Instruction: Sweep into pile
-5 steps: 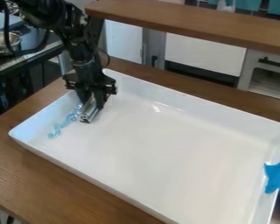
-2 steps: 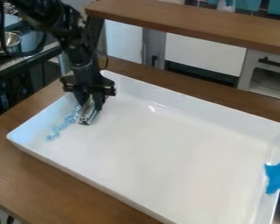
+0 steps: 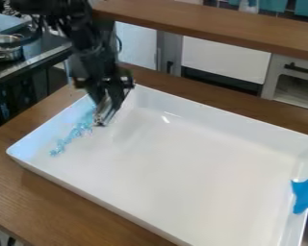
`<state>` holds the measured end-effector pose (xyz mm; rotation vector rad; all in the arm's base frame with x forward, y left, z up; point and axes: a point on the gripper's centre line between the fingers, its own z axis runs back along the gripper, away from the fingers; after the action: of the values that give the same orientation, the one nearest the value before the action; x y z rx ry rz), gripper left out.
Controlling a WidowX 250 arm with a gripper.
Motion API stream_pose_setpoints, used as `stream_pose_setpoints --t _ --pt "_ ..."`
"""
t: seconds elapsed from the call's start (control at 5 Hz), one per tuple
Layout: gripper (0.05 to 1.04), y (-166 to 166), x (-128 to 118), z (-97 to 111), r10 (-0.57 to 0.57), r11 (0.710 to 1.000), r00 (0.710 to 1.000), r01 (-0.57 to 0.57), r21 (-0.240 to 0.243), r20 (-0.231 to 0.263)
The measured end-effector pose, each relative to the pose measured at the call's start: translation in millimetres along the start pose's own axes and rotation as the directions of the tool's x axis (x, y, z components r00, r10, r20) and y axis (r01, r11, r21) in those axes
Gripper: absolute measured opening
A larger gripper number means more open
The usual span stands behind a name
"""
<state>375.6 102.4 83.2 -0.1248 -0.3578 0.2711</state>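
Pinching a metal bar [image 3: 104, 115] in the end effector [image 3: 108, 102], down by the far left corner of a big white tray [image 3: 182, 168].
Holding the bar on a slant, with its low end at or close to the floor of the tray and right by some shiny blue bits [image 3: 73, 134]; on that floor, a wiggly line of bits, near the left wall; under the tray, a brown wood surface [image 3: 18, 192]; at the right edge, something bright blue [image 3: 304, 193] on the tray wall; back on the left, a shiny pot [image 3: 4, 50].
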Motion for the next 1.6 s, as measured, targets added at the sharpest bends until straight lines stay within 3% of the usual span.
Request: stream_pose_setpoints --t 0.2,0.4,0.6,0.8,1.0,1.2,1.4,1.6 --pt "0.378 2 -15 1 -0.054 0.998 0.998 0.054 0.015 -0.019" --pt "0.378 13 -30 -11 -0.160 0.979 0.986 0.166 0.116 -0.054" --pt "0.378 7 -56 -29 -0.273 0.947 0.959 0.283 0.155 -0.082" --pt "0.378 6 -59 -28 -0.306 0.932 0.951 0.310 0.186 -0.050" --pt "0.378 5 -60 -28 -0.295 0.935 0.954 0.299 0.189 -0.052" --pt "0.378 -19 -70 -20 -0.287 0.947 0.953 0.298 0.120 -0.100" --pt "0.378 -63 -71 -2 -0.281 0.958 0.951 0.286 0.022 -0.127" --pt "0.378 -100 -75 12 -0.308 0.951 0.944 0.304 -0.048 -0.115"
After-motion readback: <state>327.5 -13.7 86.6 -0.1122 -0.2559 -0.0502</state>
